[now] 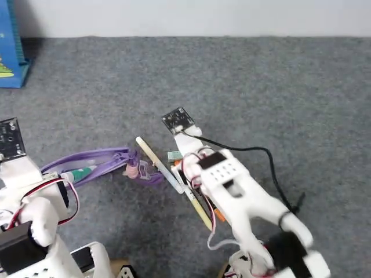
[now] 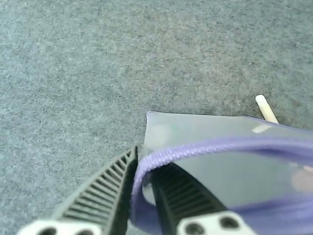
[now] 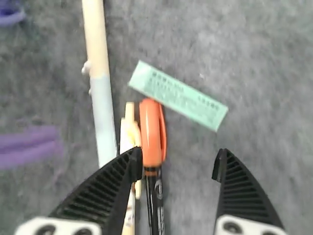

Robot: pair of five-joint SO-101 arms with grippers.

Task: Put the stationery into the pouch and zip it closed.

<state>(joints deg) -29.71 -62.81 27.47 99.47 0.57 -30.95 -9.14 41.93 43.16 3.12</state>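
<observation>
The clear pouch (image 2: 220,166) with a purple zipper lies on the grey carpet, one end pinched in my left gripper (image 2: 144,164), which is shut on its zipper edge. In the high view the pouch (image 1: 98,162) stretches from the left arm toward the middle, with a green-tipped marker (image 1: 78,172) inside. My right gripper (image 3: 178,156) hangs open over loose stationery. An orange-capped pen (image 3: 152,132) lies just inside one of its fingers. A cream and pale-blue pen (image 3: 98,73) lies outside that finger, and a green eraser (image 3: 178,95) lies beyond the tips.
A blue box (image 1: 11,52) stands at the far left by the wall. A black cable (image 1: 261,156) trails from the right arm over the carpet. A pink charm (image 1: 134,169) hangs at the pouch's open end near the long cream pen (image 1: 159,162).
</observation>
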